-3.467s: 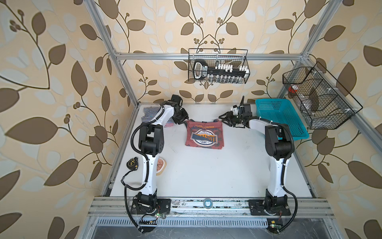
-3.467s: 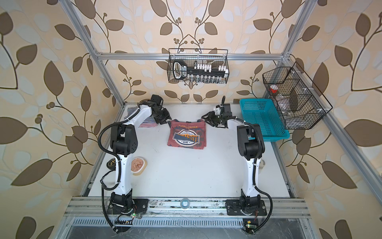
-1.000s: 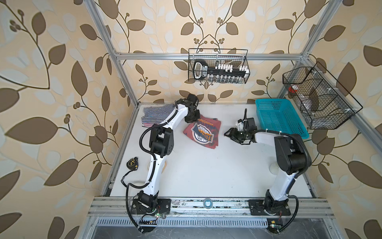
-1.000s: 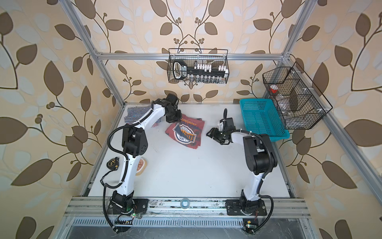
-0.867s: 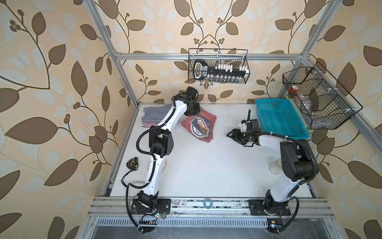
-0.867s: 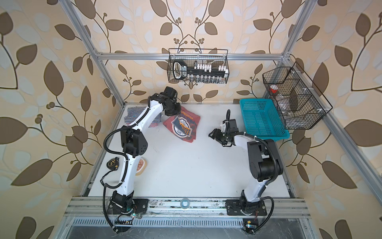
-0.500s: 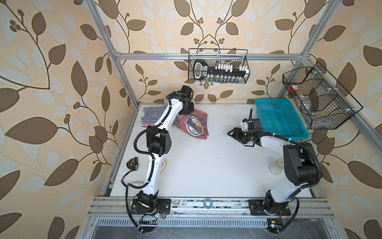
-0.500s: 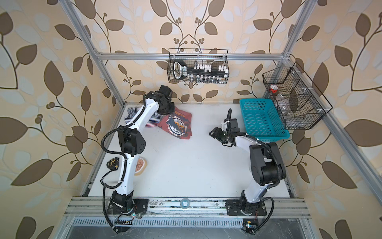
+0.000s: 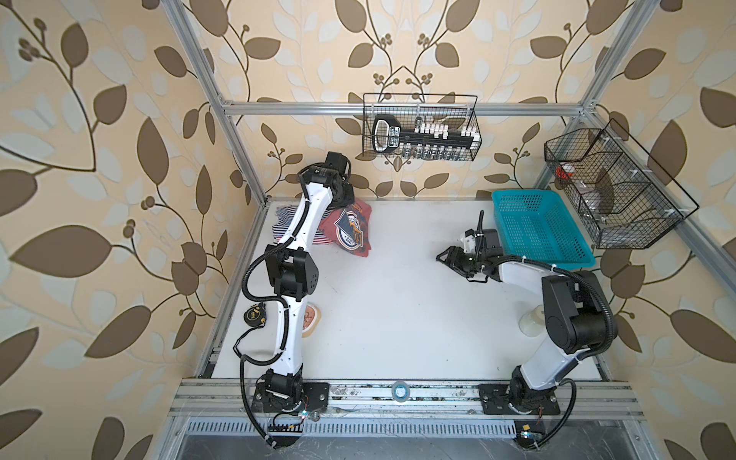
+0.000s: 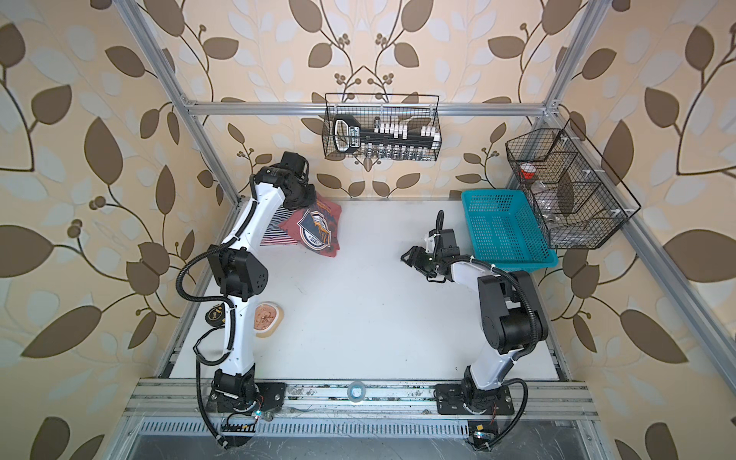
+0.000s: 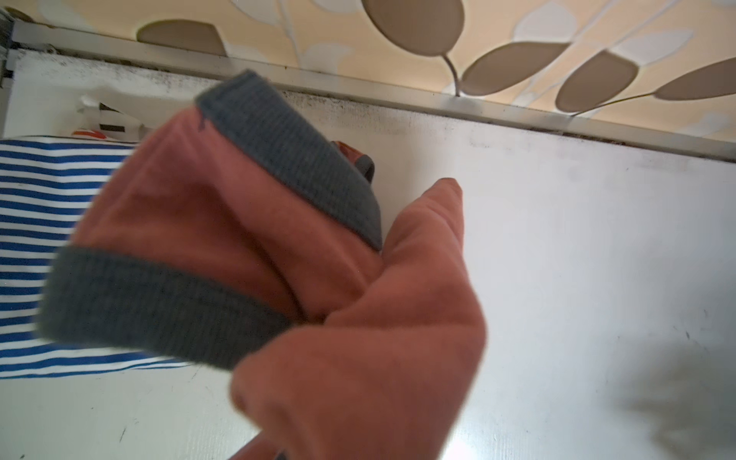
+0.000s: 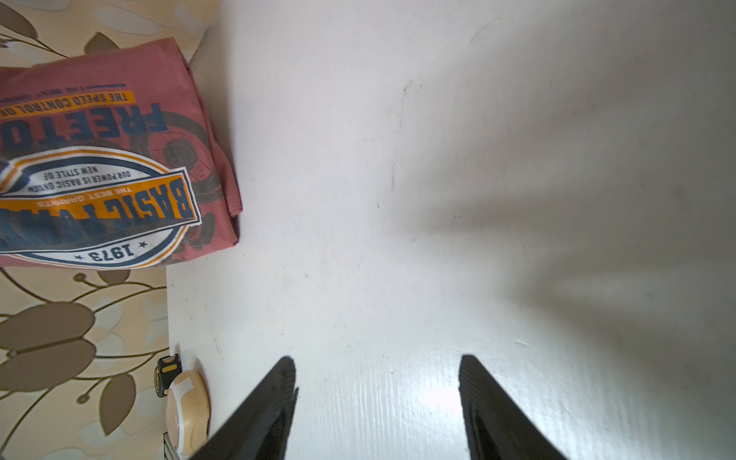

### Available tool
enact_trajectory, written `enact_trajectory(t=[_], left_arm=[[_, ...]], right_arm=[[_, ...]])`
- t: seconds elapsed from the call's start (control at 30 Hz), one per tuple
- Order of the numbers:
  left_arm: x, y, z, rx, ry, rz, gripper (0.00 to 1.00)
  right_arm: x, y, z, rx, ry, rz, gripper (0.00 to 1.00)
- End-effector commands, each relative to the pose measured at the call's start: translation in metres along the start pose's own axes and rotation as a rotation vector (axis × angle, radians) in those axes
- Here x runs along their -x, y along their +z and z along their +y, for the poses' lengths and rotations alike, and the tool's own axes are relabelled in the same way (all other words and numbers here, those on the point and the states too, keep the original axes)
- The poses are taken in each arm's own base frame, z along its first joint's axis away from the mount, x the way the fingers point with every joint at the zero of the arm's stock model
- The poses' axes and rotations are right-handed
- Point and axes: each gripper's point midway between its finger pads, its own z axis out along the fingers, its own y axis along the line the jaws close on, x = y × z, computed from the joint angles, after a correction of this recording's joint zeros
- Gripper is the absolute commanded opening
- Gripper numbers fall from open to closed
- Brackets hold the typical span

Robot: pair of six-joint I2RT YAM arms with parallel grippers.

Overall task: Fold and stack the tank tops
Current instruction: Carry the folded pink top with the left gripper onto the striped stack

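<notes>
The left gripper [image 9: 345, 197], clamped on the dusty red tank top [image 9: 349, 233], has swung it left, partly over the striped tank tops [image 9: 282, 219] — the right gripper [image 9: 445, 258] gapes, empty. Print reads "BASIC", "1973".

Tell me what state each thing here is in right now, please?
dusty red tank top: folded, gripped at one edge.
striped tank tops: folded, lying in the far left corner of the table.
left gripper: shut on the dusty red tank top.
right gripper: open, empty, over bare table.
teal basket: empty.
</notes>
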Motion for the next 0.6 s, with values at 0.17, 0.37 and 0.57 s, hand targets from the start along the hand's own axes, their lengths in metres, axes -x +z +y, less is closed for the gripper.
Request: enact_trajectory(t=[0.17,0.37,0.57], left_arm=[[0.050,-0.087,0.016,-0.007,-0.012,-0.215,0.00],[0.065,-0.109,0.040,0.013,-0.043,-0.273,0.00],[0.076,-0.114,0.070,0.026,-0.081,-0.299,0.00]], right_arm=[[-0.012,0.013,-0.006,0.014,0.022,0.036,0.66],[-0.013,0.015,-0.007,0.015,0.024,0.042,0.66],[-0.016,0.018,-0.011,0.010,0.030,0.052,0.66]])
